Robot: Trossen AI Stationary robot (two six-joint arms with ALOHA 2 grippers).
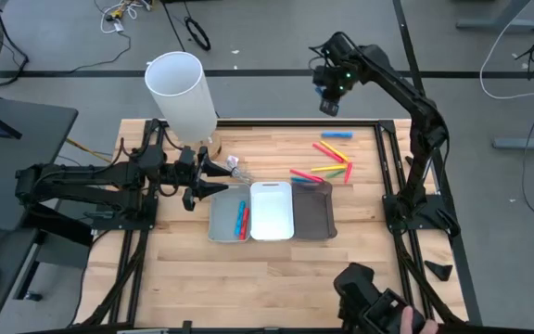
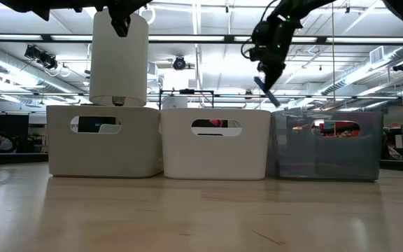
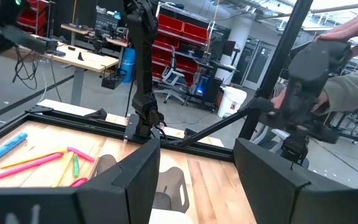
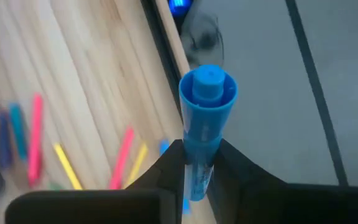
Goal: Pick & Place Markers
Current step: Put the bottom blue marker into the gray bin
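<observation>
Wooden slatted desk (image 1: pixel 276 269), three small trays in a row mid-desk. Right end effector (image 1: pixel 330 100) raised past the far edge, clamped on a smooth blue marker (image 4: pixel 202 134); trays lie nearer and leftward. Loose markers (image 1: pixel 327 169) beside the grey tray (image 1: pixel 311 209). Left end effector (image 1: pixel 213 178) spread wide, idle.

Right arm raised and gripping, left arm high and level.

The right tool (image 1: pixel 331 107) hangs high beyond the desk's far edge on a bent arm, its fingers (image 4: pixel 166 165) clamped on a blue marker (image 4: pixel 204 127). The left tool (image 1: pixel 219 178) lies stretched horizontally from the left side, fingers (image 3: pixel 138 171) spread apart.
</observation>
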